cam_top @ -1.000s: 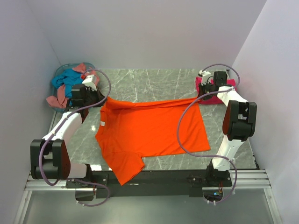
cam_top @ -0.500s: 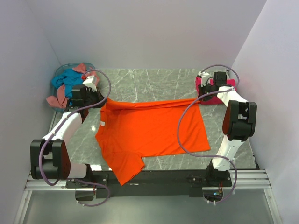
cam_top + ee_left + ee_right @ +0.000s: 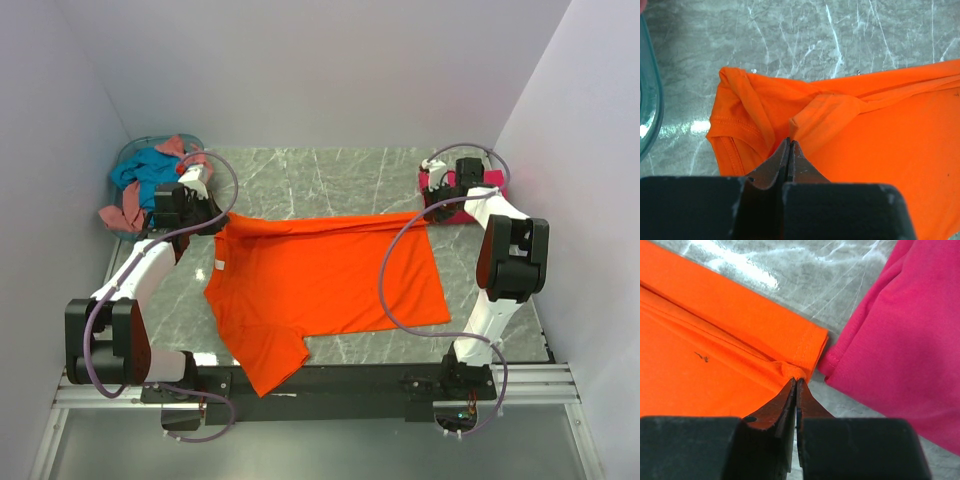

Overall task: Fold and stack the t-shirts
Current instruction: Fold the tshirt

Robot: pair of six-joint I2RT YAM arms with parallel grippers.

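The orange t-shirt (image 3: 320, 280) lies spread across the marble table, its far edge folded over into a band. My left gripper (image 3: 222, 216) (image 3: 790, 141) is shut on the fold at the shirt's far left corner (image 3: 815, 112). My right gripper (image 3: 432, 208) (image 3: 796, 381) is pinched on the far right corner of the orange shirt (image 3: 790, 371), its jaws all but touching. The folded magenta-pink t-shirt (image 3: 462, 211) (image 3: 905, 340) lies just right of that corner. A teal-blue t-shirt (image 3: 145, 172) and a salmon-pink one (image 3: 120, 215) sit heaped at the far left.
The pale blue round basket (image 3: 128, 152) holds the heap at the far left corner; its rim (image 3: 651, 100) shows at the left of the left wrist view. White walls close in on three sides. A sleeve of the orange shirt hangs over the near table edge (image 3: 262, 375).
The right gripper has crept slightly down and toward the near side; the folded edge of the orange shirt lies about where it was. The rest of the shirt lies as before.
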